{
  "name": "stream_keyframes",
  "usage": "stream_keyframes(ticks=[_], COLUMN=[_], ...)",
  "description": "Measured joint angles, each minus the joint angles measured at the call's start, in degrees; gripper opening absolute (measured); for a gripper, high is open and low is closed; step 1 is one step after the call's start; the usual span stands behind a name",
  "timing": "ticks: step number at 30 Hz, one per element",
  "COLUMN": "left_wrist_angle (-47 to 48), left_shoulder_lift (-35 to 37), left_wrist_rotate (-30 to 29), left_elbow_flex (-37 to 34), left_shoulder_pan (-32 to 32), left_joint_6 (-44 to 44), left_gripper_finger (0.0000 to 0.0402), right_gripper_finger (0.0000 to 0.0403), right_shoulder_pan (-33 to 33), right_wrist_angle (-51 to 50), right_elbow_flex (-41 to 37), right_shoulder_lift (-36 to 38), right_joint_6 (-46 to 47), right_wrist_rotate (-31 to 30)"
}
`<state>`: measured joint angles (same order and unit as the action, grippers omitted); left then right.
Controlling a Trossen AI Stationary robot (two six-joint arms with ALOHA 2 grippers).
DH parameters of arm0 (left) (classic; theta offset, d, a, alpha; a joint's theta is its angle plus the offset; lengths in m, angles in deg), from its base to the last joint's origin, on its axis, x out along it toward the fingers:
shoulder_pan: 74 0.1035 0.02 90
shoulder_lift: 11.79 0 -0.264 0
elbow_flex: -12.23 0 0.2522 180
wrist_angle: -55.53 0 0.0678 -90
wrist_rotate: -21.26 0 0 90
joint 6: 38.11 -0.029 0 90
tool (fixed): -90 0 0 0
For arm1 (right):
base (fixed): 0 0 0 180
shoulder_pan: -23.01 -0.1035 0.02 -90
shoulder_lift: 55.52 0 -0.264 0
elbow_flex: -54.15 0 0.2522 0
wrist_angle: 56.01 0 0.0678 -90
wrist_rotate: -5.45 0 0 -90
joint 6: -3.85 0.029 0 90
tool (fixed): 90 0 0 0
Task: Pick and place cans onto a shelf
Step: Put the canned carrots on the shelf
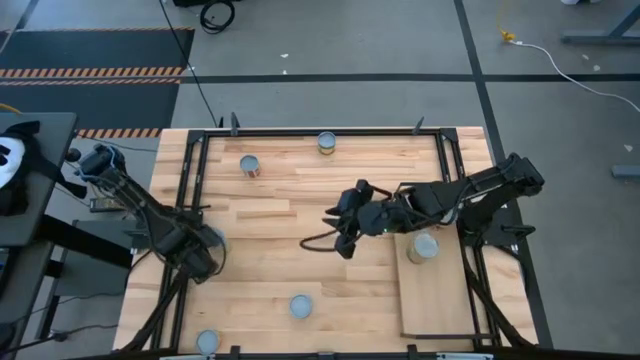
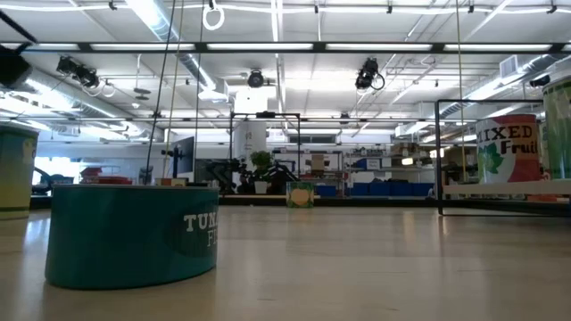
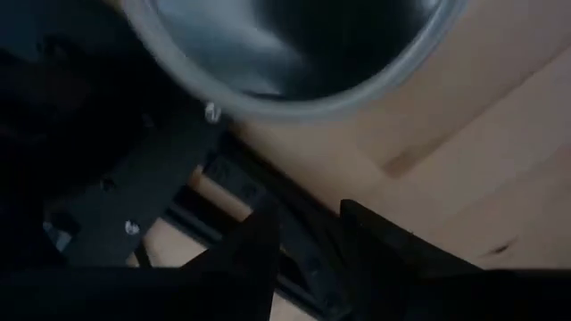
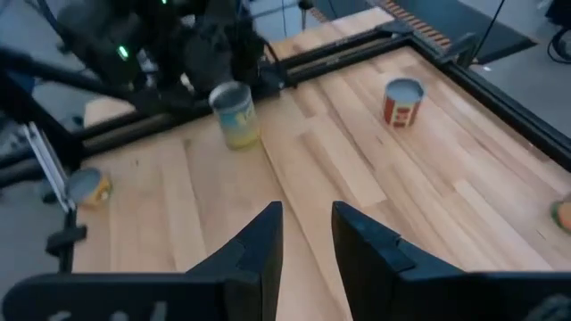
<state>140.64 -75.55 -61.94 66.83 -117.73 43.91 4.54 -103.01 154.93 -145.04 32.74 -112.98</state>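
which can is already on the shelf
The can beside the right arm, standing upright on the pale shelf. The mixed fruit can is on the shelf too.

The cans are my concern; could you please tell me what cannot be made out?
- Yellow can by the left gripper: in the high view the arm covers most of it; in the left wrist view it is blurred and cut off by the edge.
- Teal can: low view, label curves out of sight.
- Another can: right wrist view, cut off by the edge.
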Motion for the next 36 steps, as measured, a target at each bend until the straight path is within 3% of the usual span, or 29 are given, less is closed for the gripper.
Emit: stream_keyframes(ticks=[10,14,18,24,27,31,36], left_wrist_angle=[-0.1,-1.6,-9.5,-29.6,-38.3,-36.6,-33.4], left_shoulder_lift=[0.0,0.0,0.0,-2.1,-4.5,-5.8,-5.2], left_wrist_rotate=[-12.3,-20.9,-27.0,-29.0,-24.2,-21.8,-27.9], left_elbow_flex=[0.0,0.1,0.1,0.1,0.5,4.3,6.8], left_shoulder_pan=[9.4,16.9,26.4,39.9,44.5,46.6,48.9], left_joint_6=[-4.6,-15.6,-31.0,-56.3,-66.0,-73.9,-84.3], left_gripper_finger=[0.0125,0.0125,0.0125,0.0125,0.0125,0.0125,0.0126], right_gripper_finger=[0.0105,0.0105,0.0105,0.0105,0.0105,0.0105,0.0105], right_shoulder_pan=[3.6,5.0,6.4,7.4,7.9,9.1,12.1], right_wrist_angle=[5.3,5.4,5.3,5.3,5.0,4.6,4.4], right_elbow_flex=[0.0,0.0,0.0,0.0,0.0,0.0,0.0], right_shoulder_lift=[0.0,0.0,0.0,0.0,0.0,0.0,0.0], right_joint_6=[-0.2,-0.2,-0.5,-2.1,-3.0,-4.6,-7.3], right_wrist_rotate=[0.0,-0.4,-1.5,-1.7,-1.7,-2.8,-4.5])
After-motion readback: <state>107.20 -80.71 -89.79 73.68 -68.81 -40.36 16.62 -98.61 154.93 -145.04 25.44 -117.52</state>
